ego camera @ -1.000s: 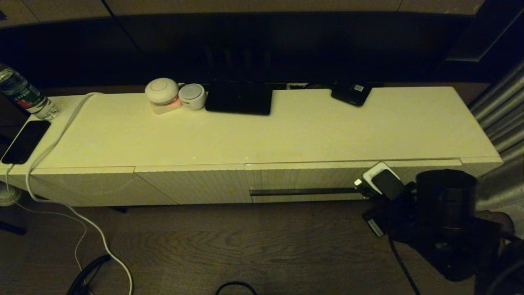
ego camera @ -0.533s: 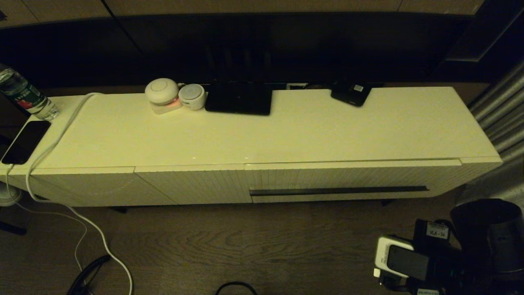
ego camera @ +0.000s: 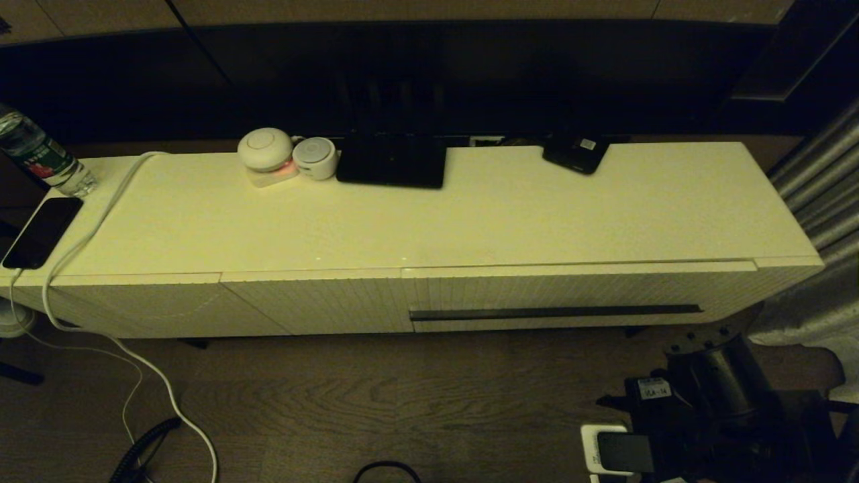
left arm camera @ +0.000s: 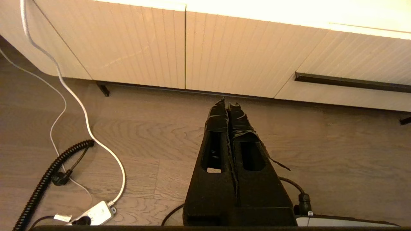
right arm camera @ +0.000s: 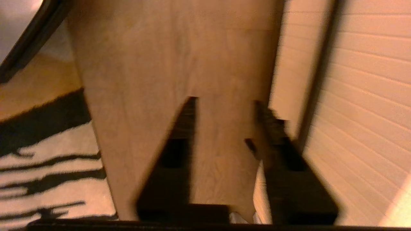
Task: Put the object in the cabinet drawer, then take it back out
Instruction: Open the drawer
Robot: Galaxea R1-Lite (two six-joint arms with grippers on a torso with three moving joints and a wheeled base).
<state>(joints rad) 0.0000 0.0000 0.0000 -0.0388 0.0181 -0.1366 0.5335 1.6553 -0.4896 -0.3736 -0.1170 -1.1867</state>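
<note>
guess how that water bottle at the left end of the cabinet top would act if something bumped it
The water bottle stands tall and narrow on a small base near the cabinet edge, so it would probably tip rather than slide. Being round, it would likely roll once down. It looks like thin clear plastic, so probably light and a bit squashy; its fill level can't be told.

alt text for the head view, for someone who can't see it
A long cream-white cabinet spans the dim frame, its ribbed cabinet drawer closed. The right arm sits low over the wooden floor at lower right, clear of the cabinet. A phone, bottle and small gadgets lie on top.
</note>
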